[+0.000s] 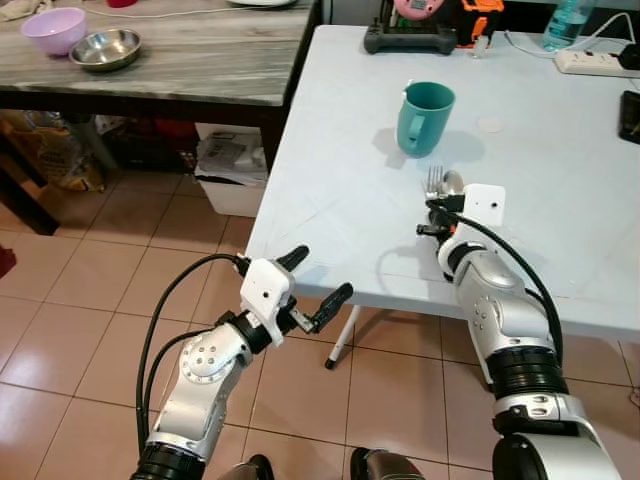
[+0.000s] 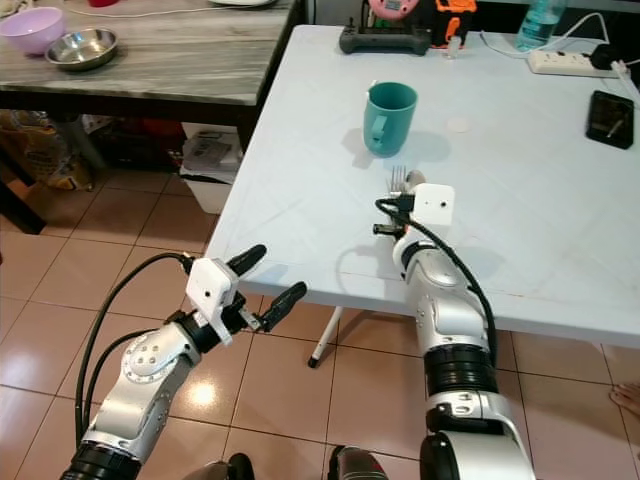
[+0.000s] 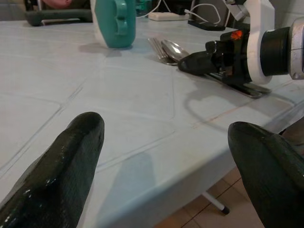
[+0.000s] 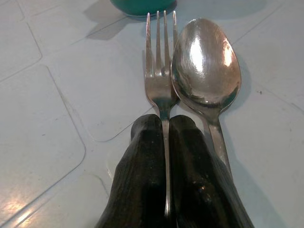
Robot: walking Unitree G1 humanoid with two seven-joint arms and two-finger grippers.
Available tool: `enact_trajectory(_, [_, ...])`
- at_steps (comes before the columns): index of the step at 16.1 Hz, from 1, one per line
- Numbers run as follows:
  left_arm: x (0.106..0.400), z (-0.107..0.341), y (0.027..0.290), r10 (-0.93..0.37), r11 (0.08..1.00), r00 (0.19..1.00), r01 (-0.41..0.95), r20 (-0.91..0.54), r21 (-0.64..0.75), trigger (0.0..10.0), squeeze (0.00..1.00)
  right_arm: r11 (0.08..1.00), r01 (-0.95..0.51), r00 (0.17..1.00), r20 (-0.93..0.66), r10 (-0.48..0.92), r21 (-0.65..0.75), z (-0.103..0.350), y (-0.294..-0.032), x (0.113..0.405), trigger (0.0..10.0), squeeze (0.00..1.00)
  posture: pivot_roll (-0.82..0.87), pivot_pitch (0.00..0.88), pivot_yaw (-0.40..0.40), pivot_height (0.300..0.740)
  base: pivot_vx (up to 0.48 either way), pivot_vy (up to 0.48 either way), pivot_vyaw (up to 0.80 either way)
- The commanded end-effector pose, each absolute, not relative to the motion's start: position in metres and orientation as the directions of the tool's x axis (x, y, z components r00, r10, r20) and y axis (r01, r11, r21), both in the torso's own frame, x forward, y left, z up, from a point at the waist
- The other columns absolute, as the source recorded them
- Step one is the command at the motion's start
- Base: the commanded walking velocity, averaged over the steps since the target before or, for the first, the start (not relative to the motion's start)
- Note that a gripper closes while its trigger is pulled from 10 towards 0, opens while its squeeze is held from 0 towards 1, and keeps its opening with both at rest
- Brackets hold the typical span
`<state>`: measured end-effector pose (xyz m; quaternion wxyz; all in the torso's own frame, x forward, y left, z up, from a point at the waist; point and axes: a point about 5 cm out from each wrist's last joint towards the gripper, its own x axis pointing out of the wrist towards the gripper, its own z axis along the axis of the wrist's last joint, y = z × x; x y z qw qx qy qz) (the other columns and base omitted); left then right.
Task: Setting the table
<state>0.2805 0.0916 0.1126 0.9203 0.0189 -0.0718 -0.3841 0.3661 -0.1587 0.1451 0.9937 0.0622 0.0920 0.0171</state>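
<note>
A silver fork (image 4: 160, 71) and spoon (image 4: 206, 61) lie side by side on the pale blue table (image 1: 330, 200), just short of a teal mug (image 1: 425, 117). My right gripper (image 4: 164, 123) rests on the table, shut on the fork's handle. The spoon's handle runs along the outside of one finger. In the left eye view the fork (image 1: 433, 180) and spoon (image 1: 452, 181) tips stick out past the right gripper (image 1: 437, 215). My left gripper (image 1: 320, 275) hovers open off the table's near left edge and holds nothing.
A marble-topped side table (image 1: 200, 70) at the left carries a purple bowl (image 1: 53, 30) and a steel bowl (image 1: 105, 49). A power strip (image 1: 595, 63), bottle (image 1: 568, 22), phone (image 1: 630, 115) and black device (image 1: 410, 38) line the far table side. Boxes (image 1: 235, 170) sit on the tiled floor.
</note>
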Motion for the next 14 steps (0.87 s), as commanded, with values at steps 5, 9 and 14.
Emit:
enact_trajectory(5, [0.289,0.109,0.099,-0.604,0.797,0.788,0.594,0.119,0.107,10.0,0.0,0.982,-0.03,0.979,-0.194,0.067,0.186,0.145,-0.146,0.358,0.0,0.0,-0.23,0.176,0.009,0.74,0.0,0.0,0.0])
enact_trajectory(9, [0.301,0.108,0.119,-0.426,0.905,0.898,0.423,0.109,0.046,10.0,0.0,0.993,-0.007,0.999,-0.039,0.012,0.117,0.177,-0.151,0.345,10.0,0.0,-0.23,0.167,0.001,0.74,0.0,0.0,0.0])
enact_trajectory(14, [0.306,0.106,0.12,-0.375,0.927,0.921,0.375,0.108,0.019,10.0,0.0,0.998,0.033,0.999,0.01,-0.034,0.057,0.183,-0.162,0.328,10.0,0.0,-0.24,0.15,-0.004,0.74,0.0,0.0,0.0])
